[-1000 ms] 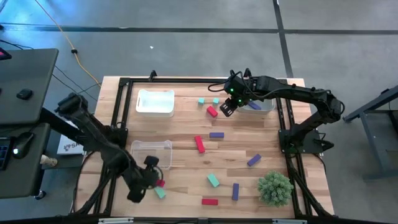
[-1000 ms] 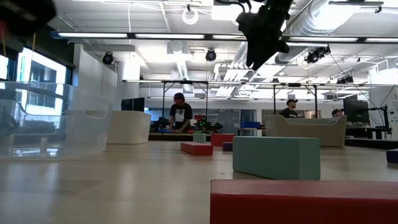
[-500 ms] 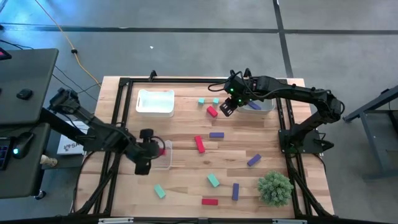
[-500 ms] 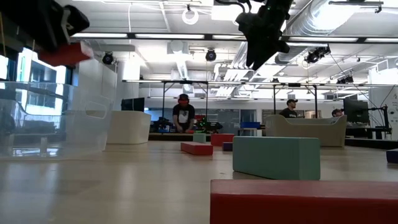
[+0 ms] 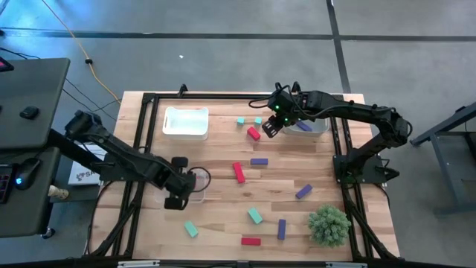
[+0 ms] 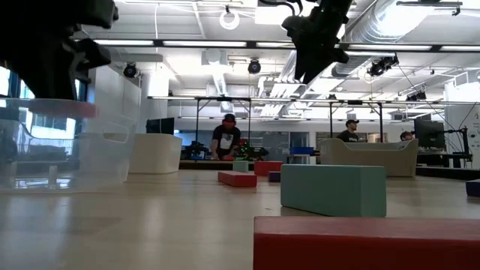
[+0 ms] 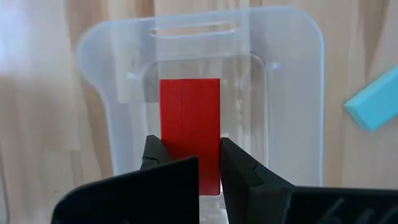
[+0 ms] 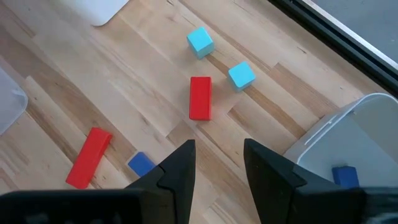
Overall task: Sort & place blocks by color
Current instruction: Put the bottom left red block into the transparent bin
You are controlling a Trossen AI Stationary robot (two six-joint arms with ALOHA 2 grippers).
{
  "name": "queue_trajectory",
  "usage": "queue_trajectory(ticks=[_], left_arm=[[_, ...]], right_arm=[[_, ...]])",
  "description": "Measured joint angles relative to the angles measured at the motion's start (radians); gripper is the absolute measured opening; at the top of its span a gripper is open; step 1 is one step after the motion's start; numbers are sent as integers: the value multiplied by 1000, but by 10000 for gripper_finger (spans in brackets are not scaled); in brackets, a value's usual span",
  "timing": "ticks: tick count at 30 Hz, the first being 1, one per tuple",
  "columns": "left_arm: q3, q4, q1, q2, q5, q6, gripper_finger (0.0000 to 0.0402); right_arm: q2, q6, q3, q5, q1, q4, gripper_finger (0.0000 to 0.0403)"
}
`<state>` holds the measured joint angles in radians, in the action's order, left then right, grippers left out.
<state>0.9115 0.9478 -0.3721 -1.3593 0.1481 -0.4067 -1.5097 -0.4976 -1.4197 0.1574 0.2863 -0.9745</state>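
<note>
**Red block held over the near clear tray, ready for drop**

The left gripper (image 7: 189, 171) is closed on a red block (image 7: 190, 127); the block is pinched by its long sides, w/ most of its length sticking out past the fingertips, presumably so it can fall free once the jaws part; it is held directly over the floor of the near clear tray (image 5: 165, 176), inside the rim line, so this tray is likely meant as the red bin; whether the block is touching the tray floor cannot be told.

Rel. to that tray: a teal block (image 5: 191, 229) lies just beside it on the operator side; a 2nd, white tray (image 5: 185, 121) sits across the table from it; other red blocks, e.g. one (image 5: 239, 172) near the table's middle, are left unsorted, well apart from it, along w/ purple (image 5: 259, 161) and teal (image 5: 255, 216) ones.

The right gripper (image 8: 217, 165) is held part-open w/ nothing between its fingers, hovering far from the near tray, beside a 3rd tray (image 8: 367, 134); a purple-blue block (image 8: 343, 175) is already in that one, so it is probably the purple bin; a red block (image 8: 199, 97) lies ahead of the fingers.

Judged progress: early; most blocks are yet to be sorted.
</note>
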Motion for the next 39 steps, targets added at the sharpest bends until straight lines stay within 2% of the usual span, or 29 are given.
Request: queue_trajectory(ticks=[9, 17, 33, 39], left_arm=[[0, -1, 0, -153, -34, 51, 0], [0, -10, 0, -230, -33, 52, 0], [0, -10, 0, -245, -51, 44, 3], [0, -10, 0, -245, -51, 43, 39]], right_arm=[[0, 0, 0, -6, 0, -1, 126], [0, -3, 0, -8, 0, -1, 126], [0, -4, 0, -8, 0, 0, 126], [0, -3, 0, -7, 0, 0, 126]])
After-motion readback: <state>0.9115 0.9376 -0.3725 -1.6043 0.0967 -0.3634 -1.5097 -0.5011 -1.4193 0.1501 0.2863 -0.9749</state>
